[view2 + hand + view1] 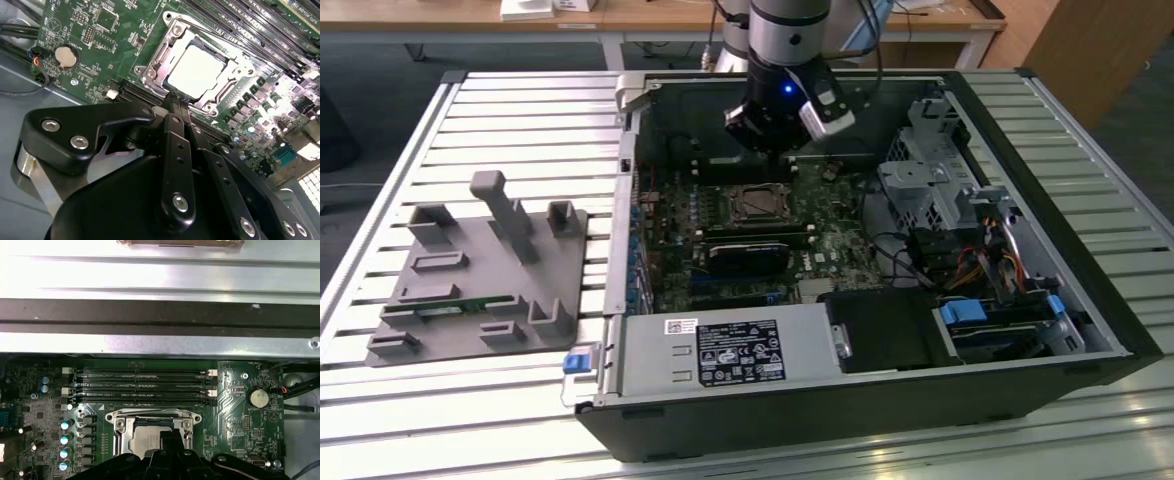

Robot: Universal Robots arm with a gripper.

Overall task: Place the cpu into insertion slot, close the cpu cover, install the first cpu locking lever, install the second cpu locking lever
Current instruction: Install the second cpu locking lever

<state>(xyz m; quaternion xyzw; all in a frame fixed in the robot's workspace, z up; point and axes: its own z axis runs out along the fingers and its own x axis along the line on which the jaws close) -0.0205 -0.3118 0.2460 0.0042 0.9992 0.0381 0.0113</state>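
While the arm hangs over the open computer case [1067, 300] on the slatted desk [520, 110], its hand [176, 102] hovers just above the far edge of the insertion slot [200, 70], with the black fingers [172, 127] pressed together and nothing between them. In the second wrist view the cpu [200, 70] lies flat in the slot, its pale metallic face showing through the cut-out of the cpu cover [165, 55], which lies down over it as a silver frame. The fingertips sit at the frame's edge; whether they touch it I cannot tell. In the first wrist view the same socket [152, 427] sits just beside the rows of long black memory slots [142, 387], and a round coin battery [258, 398] lies on the green motherboard [240, 420] well apart from it. In the exterior view the hand [781, 150] is over the far part of the board, near the socket [754, 203]. A grey fixture block [480, 270] rests on the desk at the exterior view's left, apart from the case.
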